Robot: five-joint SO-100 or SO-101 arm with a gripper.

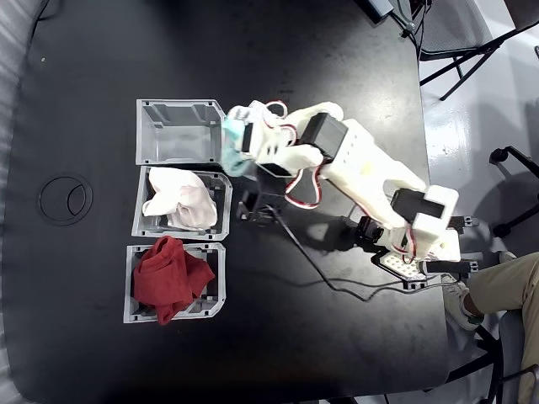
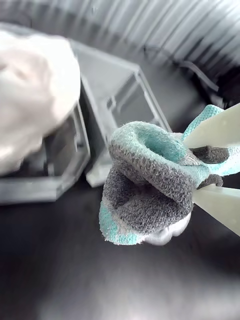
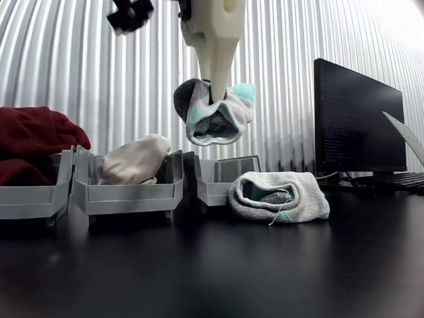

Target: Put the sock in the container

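Note:
The sock (image 3: 215, 122), a fuzzy white-grey ball with mint-teal patches, hangs in the air with my gripper (image 3: 218, 89) shut on it from above. In the wrist view two white fingers (image 2: 217, 130) pinch the sock (image 2: 150, 185) from the right. In the fixed view the sock (image 1: 231, 130) and my gripper (image 1: 237, 139) hover at the right rim of the empty grey container (image 1: 173, 114). That container (image 3: 225, 185) stands below and slightly behind the sock in the other view, and the same container (image 2: 125, 95) lies beyond it in the wrist view.
Beside the empty bin, a like bin holds white-pinkish cloth (image 1: 181, 200) and another holds red cloth (image 1: 168, 273). A second rolled white sock with a pale green band (image 3: 278, 197) lies on the black table by the empty bin. A monitor (image 3: 358, 119) stands to the right.

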